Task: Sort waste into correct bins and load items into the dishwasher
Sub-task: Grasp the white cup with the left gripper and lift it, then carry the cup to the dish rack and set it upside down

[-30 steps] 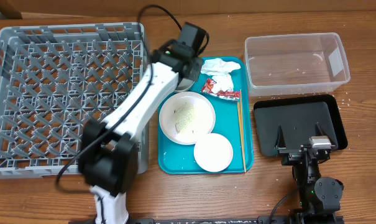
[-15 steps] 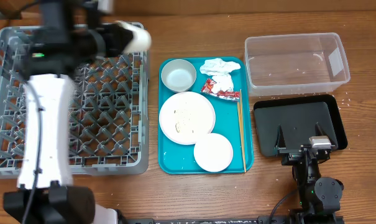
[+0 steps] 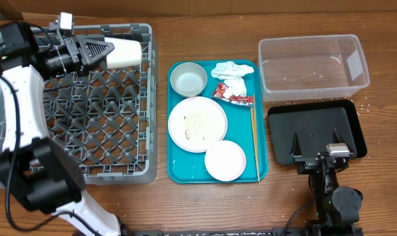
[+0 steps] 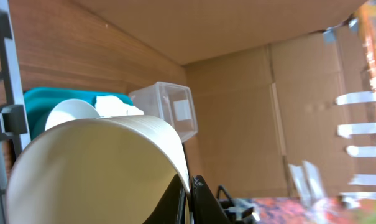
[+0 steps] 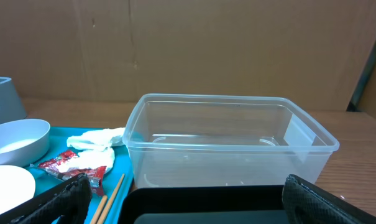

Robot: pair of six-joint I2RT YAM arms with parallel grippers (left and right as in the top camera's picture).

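Note:
My left gripper [image 3: 105, 52] is shut on the wall of a white cup [image 3: 125, 52], which lies sideways above the back right corner of the grey dishwasher rack [image 3: 86, 137]. In the left wrist view the cup [image 4: 94, 168] fills the lower left, its rim pinched by my left gripper [image 4: 189, 185]. On the teal tray [image 3: 177, 172] lie a bowl [image 3: 188, 80], a large plate with rice scraps [image 3: 197, 124], a small plate [image 3: 225, 160], chopsticks [image 3: 254, 144], a crumpled napkin [image 3: 231, 70] and a sauce packet [image 3: 232, 96]. My right gripper [image 3: 316, 149] stands open and empty over the black bin [image 3: 316, 121].
The clear tub [image 3: 313, 65] stands at the back right, behind the black bin, with nothing in it. In the right wrist view the tub [image 5: 231, 140] is straight ahead and the tray's napkin [image 5: 94, 140] is at the left. Cardboard walls close the back.
My left arm has swung from the teal tray leftward over the rack, carrying the cup with it. The bowl is now uncovered. The right arm has not moved.

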